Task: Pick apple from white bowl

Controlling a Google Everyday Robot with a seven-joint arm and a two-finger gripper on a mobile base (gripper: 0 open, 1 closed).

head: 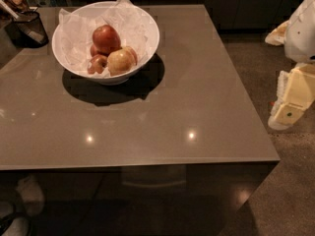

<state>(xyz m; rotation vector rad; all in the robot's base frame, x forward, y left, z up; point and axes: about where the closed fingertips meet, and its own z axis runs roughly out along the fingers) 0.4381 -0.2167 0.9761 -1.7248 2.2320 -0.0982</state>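
The white bowl [147, 31], lined with crinkled white paper, stands on the far left part of the grey table [197, 92]. The large deep-red apple [106, 38] lies on top of the fruit in it. A yellow-tan apple [120, 61] lies in front of it, and smaller reddish apples [97, 63] lie at the left. My gripper [287, 113], cream-coloured, hangs off the table's right edge, far to the right of the bowl and holding nothing I can see. The white arm [305, 28] rises above it.
A small black mesh basket [28, 28] stands at the table's far left corner, close to the bowl. Dark cabinets run along the back. Speckled floor lies to the right and in front of the table.
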